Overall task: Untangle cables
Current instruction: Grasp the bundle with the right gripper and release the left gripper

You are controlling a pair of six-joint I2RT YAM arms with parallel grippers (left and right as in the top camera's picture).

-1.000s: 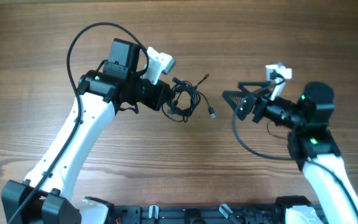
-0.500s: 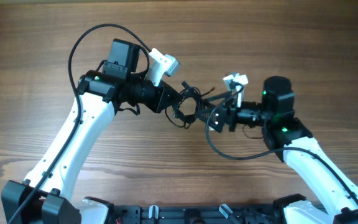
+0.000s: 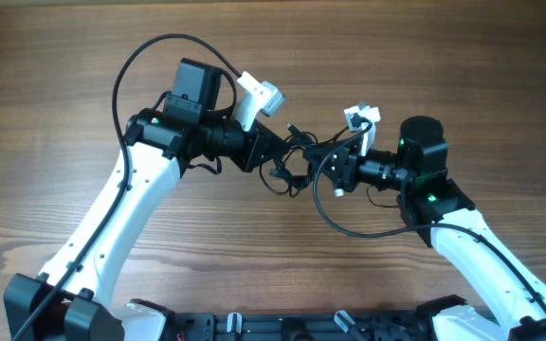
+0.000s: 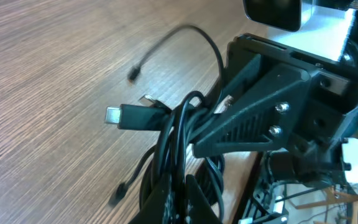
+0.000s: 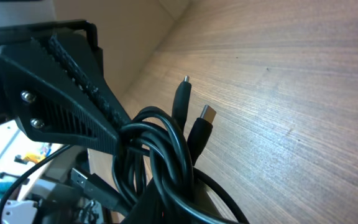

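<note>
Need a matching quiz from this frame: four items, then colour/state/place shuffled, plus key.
Items
1. cables
2. silver-tipped plug
3. left gripper
4. table

Descriptions
A. brown wood grain
B. shut on the tangle
C. pokes up out of the bundle
D. black, bunched between the two arms

Pairs: 1-D, 2-C, 3-B, 4-A

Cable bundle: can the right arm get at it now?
Probably yes: the right gripper sits right at the cable bundle held by the left gripper, with nothing between them.
</note>
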